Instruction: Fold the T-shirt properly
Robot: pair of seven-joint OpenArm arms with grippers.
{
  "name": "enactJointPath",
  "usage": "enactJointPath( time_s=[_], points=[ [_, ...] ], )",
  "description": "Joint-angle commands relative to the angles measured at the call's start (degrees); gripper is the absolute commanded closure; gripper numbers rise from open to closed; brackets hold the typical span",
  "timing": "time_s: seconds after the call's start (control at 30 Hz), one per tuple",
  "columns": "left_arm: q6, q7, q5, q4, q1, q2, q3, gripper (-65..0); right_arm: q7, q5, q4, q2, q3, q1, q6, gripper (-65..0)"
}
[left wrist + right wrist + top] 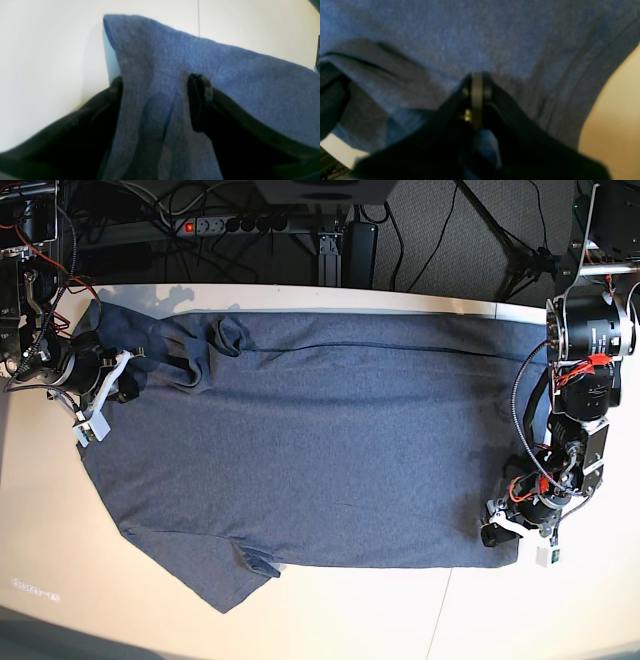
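My left tool (155,100) is hovering at four o'clock in the base view, its jaws standing partly open over the near corner of the T-shirt (330,450). In the left wrist view, that corner is reaching up between and beyond the two fingers. I'm seeing a pointed flap of cloth (225,575) sticking out at seven o'clock, with a small crease curling beside it. A thin seam (436,610) is running across the pale worktop (60,530) at five o'clock. The T-shirt's slate-blue body is spreading broadly across the middle, its plain side facing up. At between nine and ten o'clock, my right tool (476,105) is sitting closed over the cloth, and I can't tell whether it is pinching any. Further off, a raised, bunched ridge (230,335) is standing at eleven o'clock, and a long dark crease is running from there toward one o'clock, along a strip at the far edge. Beyond the worktop, a black post (346,260) is standing at twelve o'clock, with dark cables (400,240) hanging beside it.
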Motion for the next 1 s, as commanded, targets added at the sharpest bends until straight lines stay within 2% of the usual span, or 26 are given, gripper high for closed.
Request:
enactJointPath(
  time_s=[0.0,0.13,0.6,0.67,0.87,0.97],
  points=[
    [0.11,-1.31,0.02,0.76,-2.03,-0.61,-0.11,-36.9,-0.44,-0.02,0.63,1.14,0.7,0.55,-0.57,0.0],
    [1.44,-1.31,0.17,0.76,-2.01,-0.63,-0.11,-36.9,-0.37,0.0,0.63,1.14,0.7,0.57,-0.59,0.0],
    [1.46,-1.31,-1.01,0.76,-2.16,-0.59,-0.11,-35.4,-0.15,0.0,0.63,1.11,0.7,0.57,-0.59,0.0],
    [1.46,-1.36,-1.16,0.76,-2.16,-0.59,-0.11,-29.5,-0.11,0.0,0.63,1.11,0.7,0.57,-0.59,0.0],
    [1.42,-3.98,-1.14,0.76,-2.19,-0.61,-0.11,-0.6,0.72,0.0,0.63,1.09,0.7,0.57,-0.59,0.0],
    [1.38,-3.93,-1.07,0.76,-2.14,-0.63,-0.11,0.0,0.72,0.0,0.63,1.11,0.7,0.57,-0.59,0.0]
  ],
)
